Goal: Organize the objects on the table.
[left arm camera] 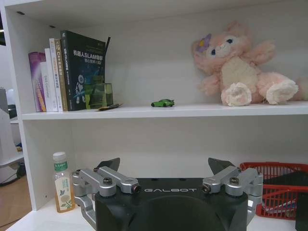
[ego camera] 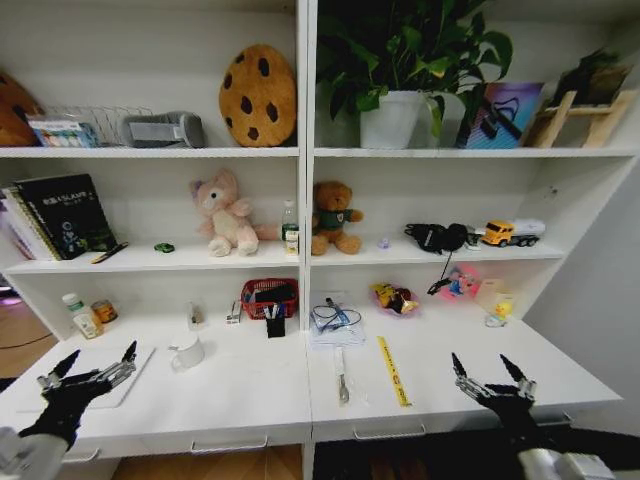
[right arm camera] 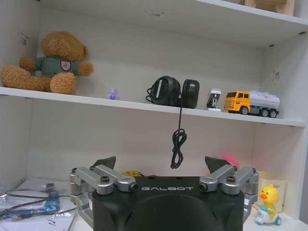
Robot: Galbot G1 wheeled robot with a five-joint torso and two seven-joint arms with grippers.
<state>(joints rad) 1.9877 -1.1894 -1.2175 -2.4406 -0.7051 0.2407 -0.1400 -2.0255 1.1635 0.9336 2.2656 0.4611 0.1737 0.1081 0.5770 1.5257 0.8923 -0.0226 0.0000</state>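
The white table (ego camera: pixel 240 392) carries a white mug (ego camera: pixel 187 351), a red basket (ego camera: pixel 268 297), a yellow ruler (ego camera: pixel 392 370), a slim pen-like tool (ego camera: pixel 341 376) and a tangle of cables (ego camera: pixel 334 318). A thin pale slab that may be the laptop (ego camera: pixel 112 376) lies at the left, with a white-capped bottle (ego camera: pixel 78 314) behind it. The tiny green toy car (ego camera: pixel 164 247) (left arm camera: pixel 162 103) and a loose pen (ego camera: pixel 108 253) sit on the shelf above. My left gripper (ego camera: pixel 95 368) (left arm camera: pixel 166 166) hovers open over the slab. My right gripper (ego camera: pixel 492 378) (right arm camera: pixel 159 163) is open above the table's right front.
Shelf boards run above the table's back, holding books (left arm camera: pixel 67 72), a pink plush (left arm camera: pixel 236 67), a teddy bear (right arm camera: pixel 50 62), headphones (right arm camera: pixel 173 91) with a dangling cord, and a toy truck (right arm camera: pixel 250 103). A yellow duck toy (right arm camera: pixel 267 207) stands at the table's right rear.
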